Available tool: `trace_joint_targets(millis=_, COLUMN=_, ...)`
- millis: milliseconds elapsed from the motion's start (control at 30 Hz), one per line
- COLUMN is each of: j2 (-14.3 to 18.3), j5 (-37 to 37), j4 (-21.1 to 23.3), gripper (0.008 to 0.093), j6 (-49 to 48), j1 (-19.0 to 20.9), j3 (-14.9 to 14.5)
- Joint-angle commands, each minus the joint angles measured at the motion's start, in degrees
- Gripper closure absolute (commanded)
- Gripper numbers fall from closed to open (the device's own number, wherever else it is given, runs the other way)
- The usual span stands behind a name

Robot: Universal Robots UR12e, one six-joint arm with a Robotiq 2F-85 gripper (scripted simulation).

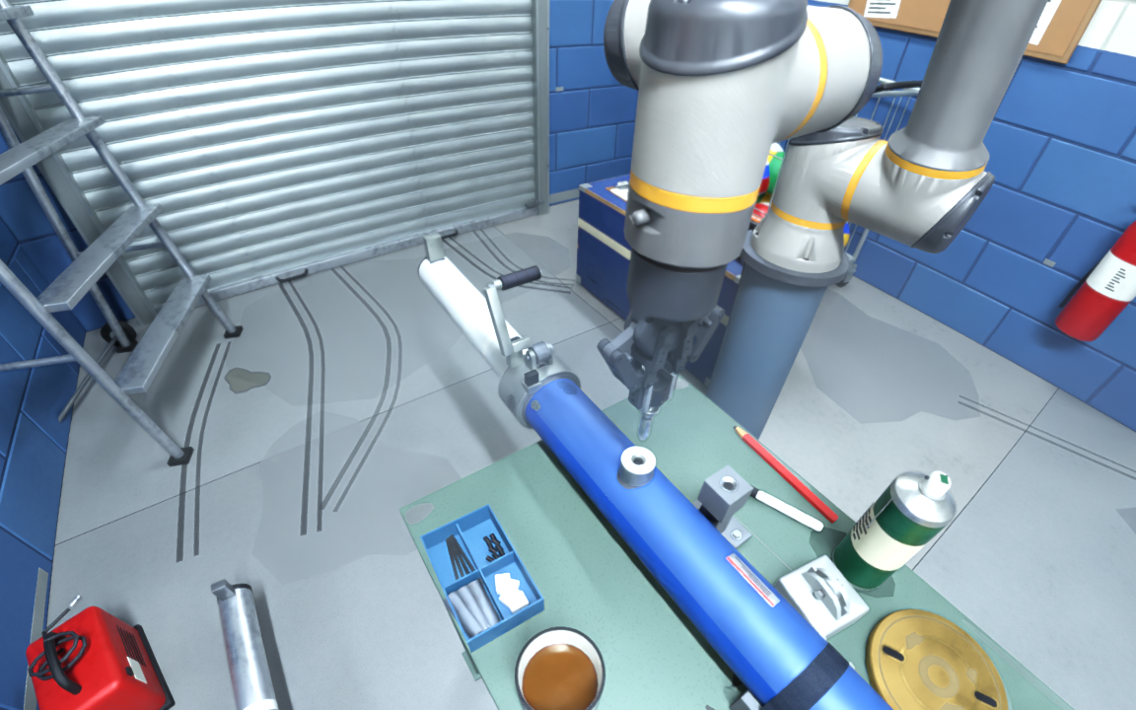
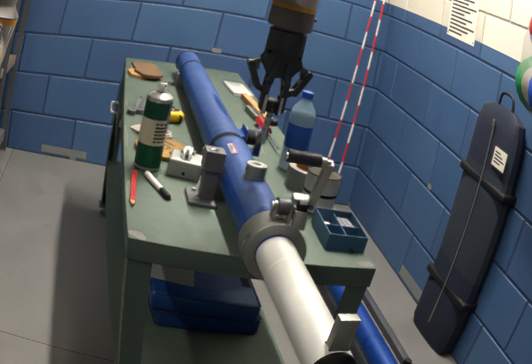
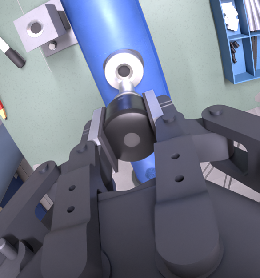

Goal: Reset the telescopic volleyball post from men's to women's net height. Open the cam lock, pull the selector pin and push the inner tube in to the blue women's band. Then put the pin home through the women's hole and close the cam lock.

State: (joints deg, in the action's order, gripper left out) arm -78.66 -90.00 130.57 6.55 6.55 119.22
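Note:
My gripper is clamped on the dark knob of the selector pin, which I carry point down. In the wrist camera the pin's rounded steel tip hangs just above the grey pin boss on the blue outer tube. From the side, the gripper and pin hover a short way above the boss. The cam lock lever stands raised at the grey collar. The white inner tube sticks out past the collar. No blue band shows on it.
A roller door and metal steps stand behind the bench. On the green bench lie a blue parts tray, a grey pin block, a marker, a red pencil, a spray can and a yellow disc. A water bottle stands beside the tube.

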Motion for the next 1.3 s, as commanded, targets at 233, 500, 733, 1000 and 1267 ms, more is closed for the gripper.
trace_joint_targets(millis=233, j2=0.0, j5=0.0, j4=0.0, gripper=0.0934, j6=0.0, j1=0.0, j3=-0.1)
trace_joint_targets(millis=500, j2=0.2, j5=0.0, j4=0.4, gripper=0.0934, j6=0.0, j1=0.0, j3=0.1)
trace_joint_targets(millis=733, j2=0.9, j5=0.0, j4=1.5, gripper=0.0934, j6=0.0, j1=0.0, j3=0.5)
trace_joint_targets(millis=1000, j2=1.8, j5=0.0, j4=2.9, gripper=0.0934, j6=0.0, j1=0.0, j3=1.0)
trace_joint_targets(millis=1267, j2=2.4, j5=0.0, j4=3.8, gripper=0.0934, j6=0.0, j1=0.0, j3=1.3)
